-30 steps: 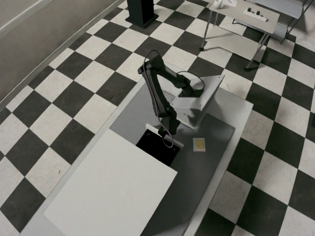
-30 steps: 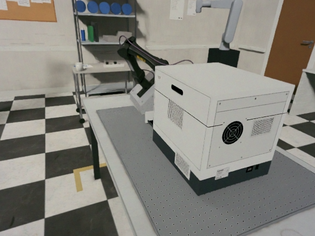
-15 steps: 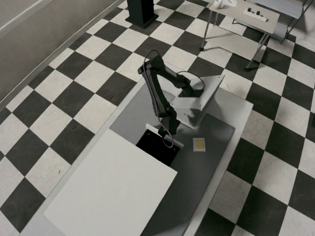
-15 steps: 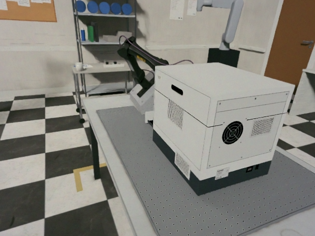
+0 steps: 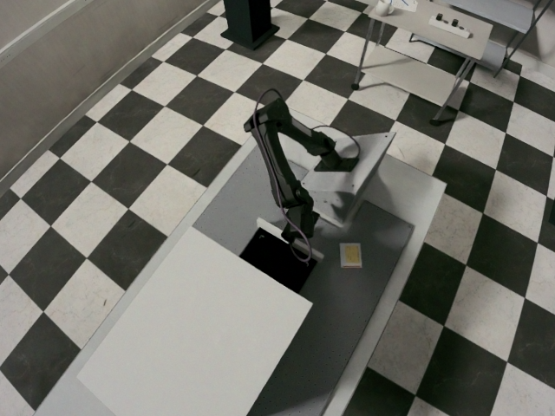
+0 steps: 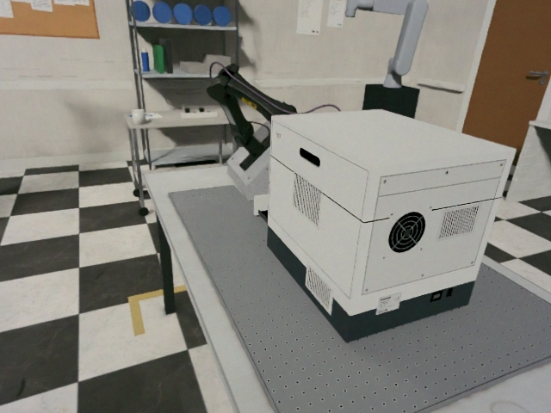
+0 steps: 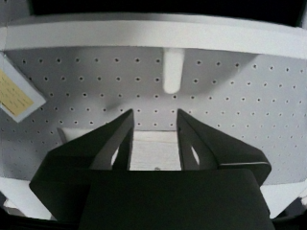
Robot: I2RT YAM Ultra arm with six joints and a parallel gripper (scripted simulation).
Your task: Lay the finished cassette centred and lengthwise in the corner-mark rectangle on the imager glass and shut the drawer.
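The gel imager IM point(image 5: 197, 322) is a large white box on the perforated mat; it also shows in the exterior view point(image 6: 382, 213). Its drawer stands pulled out, with the dark glass point(image 5: 275, 262) bare. The finished cassette FINISHED point(image 5: 349, 255), a small white frame with a yellow gel, lies flat on the mat to the right of the drawer; it shows at the left edge of the wrist view point(image 7: 16, 96). My gripper point(image 5: 297, 243) hangs just outside the drawer's white front panel point(image 7: 153, 35), by its handle point(image 7: 173, 72). The fingers are partly open with nothing between them.
The arm's angled white base block point(image 5: 345, 178) stands right behind the gripper. A side table point(image 5: 426, 31) with a cup and a shelf unit point(image 6: 182, 66) stand off the bench. IM hides the gripper in the exterior view.
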